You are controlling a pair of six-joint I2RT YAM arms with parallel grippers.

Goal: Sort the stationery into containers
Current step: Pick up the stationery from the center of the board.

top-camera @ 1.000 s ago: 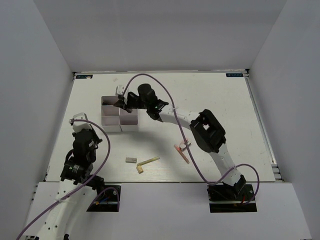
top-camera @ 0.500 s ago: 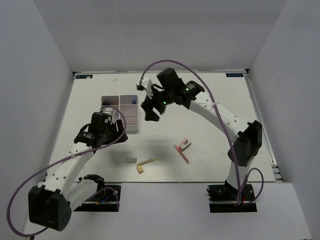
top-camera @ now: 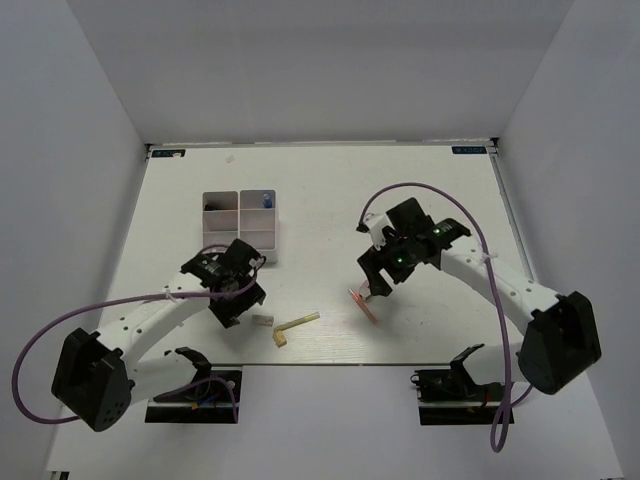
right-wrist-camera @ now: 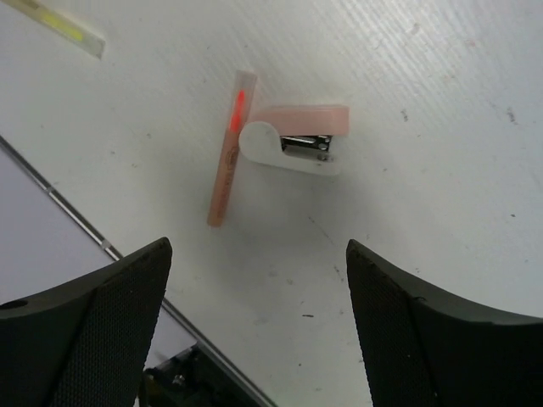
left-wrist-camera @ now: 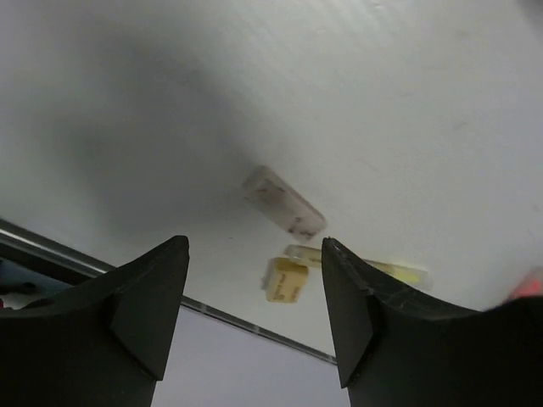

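The white organizer box [top-camera: 241, 226] stands at the back left, with a blue-capped item [top-camera: 266, 200] in one rear compartment. A grey block [top-camera: 262, 321] [left-wrist-camera: 282, 202], a yellowish stick [top-camera: 298, 321] [left-wrist-camera: 377, 269] and a small yellow block [top-camera: 280, 340] [left-wrist-camera: 284, 280] lie near the front edge. My left gripper [top-camera: 243, 307] [left-wrist-camera: 254, 309] hovers open just left of the grey block, holding nothing. A pink stick [top-camera: 364, 306] [right-wrist-camera: 231, 161] lies against a pink-and-white stapler [right-wrist-camera: 297, 140]. My right gripper [top-camera: 377, 284] [right-wrist-camera: 259, 254] hangs open and empty above them.
The table's front edge [right-wrist-camera: 76, 222] runs close to the pink stick, and it also passes just beyond the yellow block as a metal rail [left-wrist-camera: 246, 322]. White walls enclose the table on the left, back and right.
My right arm has swung away from the organizer box toward the front of the table, and my left arm has moved in toward the grey block. Both grippers have gone from shut to open.
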